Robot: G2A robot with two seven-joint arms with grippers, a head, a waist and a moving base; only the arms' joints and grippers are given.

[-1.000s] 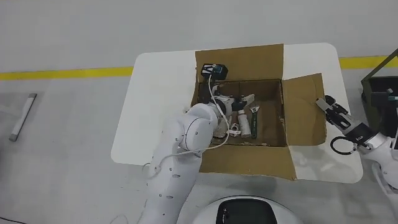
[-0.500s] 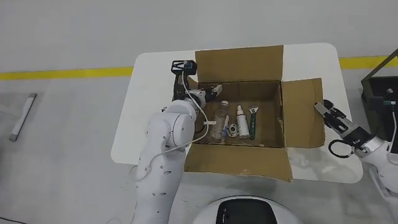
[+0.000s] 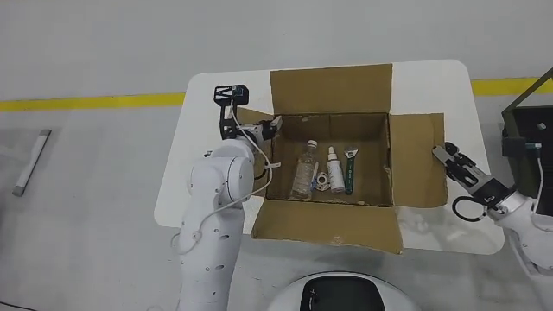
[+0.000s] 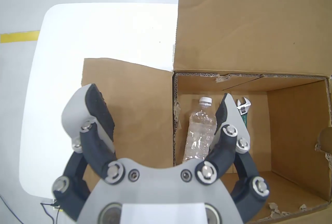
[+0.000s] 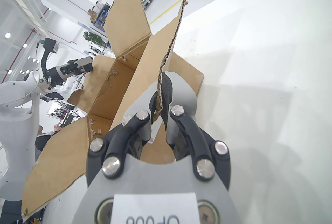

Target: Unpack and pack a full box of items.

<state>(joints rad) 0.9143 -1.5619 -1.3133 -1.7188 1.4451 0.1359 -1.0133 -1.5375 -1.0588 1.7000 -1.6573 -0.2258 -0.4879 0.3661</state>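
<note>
An open cardboard box [image 3: 333, 86] stands mid-table. Inside lie a clear plastic bottle [image 3: 304, 168], a small white bottle [image 3: 334, 170] and a green-handled wrench [image 3: 349, 169]. My left gripper [image 3: 270, 128] hovers at the box's left wall, above the left flap, open and empty. In the left wrist view the gripper [image 4: 160, 108] frames the left flap and the bottle, with the wrench [image 4: 242, 109] beyond its right finger. My right gripper [image 3: 441, 154] is shut on the edge of the box's right flap [image 3: 417, 160]. The right wrist view shows the gripper [image 5: 162, 91] pinching the corrugated flap [image 5: 155, 53].
The white table [image 3: 216, 138] has bare room left of the box and along its right edge. A dark bin [image 3: 527, 134] stands off the table to the right. The box's near flap [image 3: 328, 220] hangs toward the table's front.
My left gripper has moved left over the box to its left wall. The right gripper has stayed about where it was with the right flap.
</note>
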